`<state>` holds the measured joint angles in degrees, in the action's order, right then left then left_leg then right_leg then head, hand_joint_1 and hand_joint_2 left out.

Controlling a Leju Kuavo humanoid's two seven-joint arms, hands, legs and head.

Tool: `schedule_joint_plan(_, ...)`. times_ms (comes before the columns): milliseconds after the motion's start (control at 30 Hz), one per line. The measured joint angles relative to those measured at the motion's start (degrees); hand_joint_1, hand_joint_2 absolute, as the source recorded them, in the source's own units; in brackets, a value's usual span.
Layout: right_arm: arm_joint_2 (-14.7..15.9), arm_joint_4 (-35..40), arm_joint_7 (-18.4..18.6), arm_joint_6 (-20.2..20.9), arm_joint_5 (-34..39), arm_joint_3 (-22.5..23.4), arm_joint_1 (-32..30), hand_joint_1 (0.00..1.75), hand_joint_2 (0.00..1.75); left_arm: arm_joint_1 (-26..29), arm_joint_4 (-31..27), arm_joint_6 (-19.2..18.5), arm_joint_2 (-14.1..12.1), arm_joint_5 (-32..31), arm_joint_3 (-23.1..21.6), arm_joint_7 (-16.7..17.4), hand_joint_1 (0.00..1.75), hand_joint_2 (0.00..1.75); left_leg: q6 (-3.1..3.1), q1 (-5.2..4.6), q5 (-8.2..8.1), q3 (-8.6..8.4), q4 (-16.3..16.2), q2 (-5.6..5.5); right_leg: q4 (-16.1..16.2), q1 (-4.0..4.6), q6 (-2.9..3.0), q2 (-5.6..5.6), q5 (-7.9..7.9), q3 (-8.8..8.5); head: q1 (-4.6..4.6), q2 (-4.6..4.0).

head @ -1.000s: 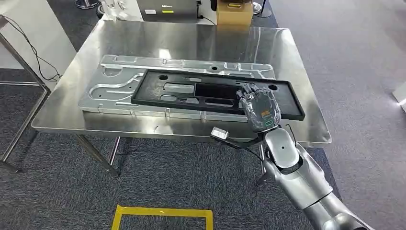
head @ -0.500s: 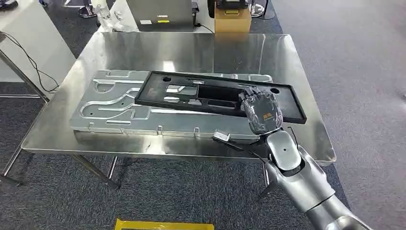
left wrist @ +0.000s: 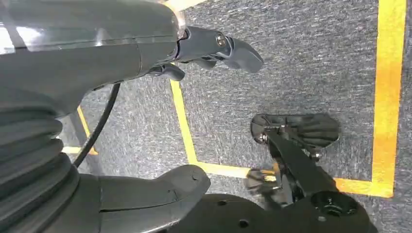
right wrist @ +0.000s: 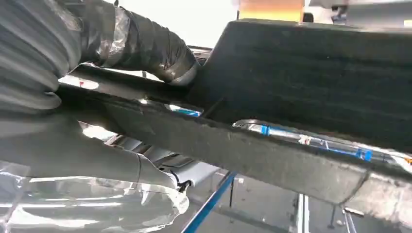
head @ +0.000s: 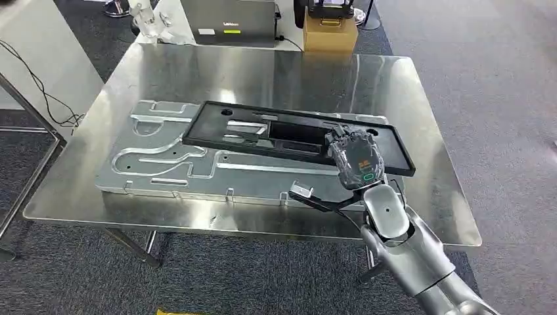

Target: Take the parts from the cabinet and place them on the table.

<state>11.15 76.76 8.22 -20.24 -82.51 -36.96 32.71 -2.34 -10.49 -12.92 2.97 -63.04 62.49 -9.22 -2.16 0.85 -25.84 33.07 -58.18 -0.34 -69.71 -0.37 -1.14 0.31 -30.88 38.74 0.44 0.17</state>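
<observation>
Little can be read. The grey box (head: pixel 226 20) beyond the far edge of the counter (head: pixel 282 72) carries a white label with dark lettering, too small to make out. The back of the right hand (head: pixel 355 156) bears an orange mark and a green ring, neither legible. Apart from Lenovo on the grey box, no brand or number can be read anywhere in the views.

silver right arm (head: pixel 410 252) with smooth rounded shells and a small dark screw dot near the wrist, thin black cable (head: pixel 341 205) running to a small grey camera (head: pixel 301 192). right hand (head: pixel 355 157) dark, wrapped in clear plastic, orange label and green ring mark. left hand (left wrist: pixel 121 58) grey, ribbed cover, thick thumb.
</observation>
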Motion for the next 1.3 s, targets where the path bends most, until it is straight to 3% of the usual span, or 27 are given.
schedule_joint_plan(33, 0.00, -0.11, 0.00, -0.04, 0.15, 0.00, -0.14, 1.75, 1.75, -0.02, 0.00, 0.02, 0.00, 0.04, 0.02, 0.06, 0.00, 1.75, 0.07, -0.10, -0.38, -0.66, 0.00, 0.00, 5.43, 0.11, 0.37, -0.04, 3.78, -2.02, 0.00, 0.00)
schedule_joint_plan(67, 0.00, -0.30, 0.00, -0.11, 0.30, 0.00, -0.23, 1.75, 1.75, 0.02, 0.00, 0.00, 0.02, 0.13, 0.04, 0.04, 0.00, 1.75, 0.17, -0.12, -0.70, -1.04, 0.07, 0.04, 10.15, 0.38, 1.01, -0.26, 6.54, -3.45, 0.00, -0.02)
schedule_joint_plan(100, 0.00, -0.59, 0.02, -0.26, 0.46, 0.02, -0.36, 1.75, 1.75, 0.02, 0.00, -0.06, 0.11, 0.30, 0.11, 0.02, 0.00, 1.75, 0.33, -0.25, -0.76, -1.26, 0.15, 0.08, 10.12, 0.80, 1.34, -0.46, 4.68, -3.42, -0.07, -0.02)
schedule_joint_plan(133, -0.02, -0.81, 0.00, -0.37, 0.61, 0.02, -0.43, 1.75, 1.75, -0.09, 0.00, -0.09, 0.11, 0.48, 0.18, -0.09, 0.00, 1.75, 0.67, -0.18, -0.85, -1.00, 0.26, 0.10, 10.83, 1.00, 1.61, -0.33, 3.87, -3.46, 0.09, 0.00)
schedule_joint_plan(167, -0.09, -0.96, 0.00, -0.48, 0.72, 0.02, -0.80, 1.75, 1.75, -0.15, 0.00, -0.13, 0.11, 0.50, 0.24, -0.09, 0.00, 1.75, 1.05, -0.24, -0.85, -1.35, 0.30, 0.13, 11.40, 0.99, 1.98, -0.29, 5.57, -3.55, 0.00, 0.00)
schedule_joint_plan(200, -0.15, -1.31, -0.02, -0.54, 0.79, 0.06, -1.22, 1.75, 1.75, -0.09, 0.00, -0.24, 0.07, 0.50, 0.26, -0.11, 0.00, 1.75, 0.28, -0.50, -1.37, -1.29, 0.34, 0.16, 11.46, 0.55, 0.90, -0.21, 6.17, -3.93, 0.00, 0.00)
schedule_joint_plan(233, -0.13, -1.72, -0.02, -0.72, 0.87, 0.13, -1.39, 1.75, 1.75, -0.09, 0.00, -0.29, 0.07, 0.57, 0.33, -0.13, 0.00, 1.75, 0.19, -0.43, -1.25, -1.50, 0.32, 0.10, 11.39, 0.65, 0.86, -0.19, 6.25, -3.93, -0.06, 0.00)
schedule_joint_plan(267, -0.13, -2.20, 0.00, -0.81, 1.03, 0.24, -1.57, 1.75, 1.75, -0.13, 0.00, -0.31, 0.07, 0.61, 0.37, -0.18, 0.00, 1.75, 0.36, -0.38, -1.30, -1.54, 0.41, 0.12, 11.35, 0.75, 1.19, -0.09, 6.05, -3.90, -0.02, 0.00)
schedule_joint_plan(400, -0.13, -4.04, -0.02, -1.37, 1.75, 0.52, -2.71, 1.75, 1.75, -0.13, 0.00, -0.76, 0.04, 1.13, 0.87, -0.35, 0.00, 1.75, 0.54, -0.36, -1.38, -1.83, 0.84, 0.16, 11.28, 0.78, 1.61, 0.01, 5.75, -3.89, -0.09, 0.00)
schedule_joint_plan(433, -0.13, -4.46, -0.02, -1.49, 1.86, 0.66, -2.94, 0.00, 0.00, -0.13, 0.00, -0.94, 0.04, 1.20, 1.01, -0.33, 0.00, 1.75, 0.55, -0.36, -1.39, -1.86, 0.89, 0.16, 11.25, 0.78, 1.69, -0.01, 5.70, -3.88, -0.07, 0.00)
schedule_joint_plan(667, -0.15, -7.10, -0.20, -1.84, 2.93, 2.03, -3.39, 0.00, 0.00, -0.09, 0.00, -1.05, 0.02, 1.77, 1.66, 0.50, 0.00, 1.75, 1.20, -0.35, -1.42, -1.98, 1.10, 0.16, 11.10, 0.80, 1.89, 0.00, 5.57, -3.87, -0.07, 0.00)
schedule_joint_plan(700, -0.17, -7.41, -0.29, -1.84, 3.08, 2.10, -3.42, 0.00, 0.00, -0.09, 0.00, -1.01, 0.02, 1.77, 1.70, 0.83, 0.00, 0.00, 1.21, -0.35, -1.41, -1.99, 1.10, 0.17, 11.10, 0.79, 1.89, 0.01, 5.57, -3.87, -0.07, 0.00)
schedule_joint_plan(1300, -1.29, -8.96, -2.32, -2.03, 3.82, 2.45, -3.49, 0.00, 0.00, -0.09, 0.00, -1.05, 0.02, 2.19, 2.73, 1.46, 0.00, 0.00, 1.28, -0.47, -1.43, -1.98, 1.07, 0.16, 11.11, 0.65, 1.88, -0.01, 5.58, -3.92, -0.07, -0.02)
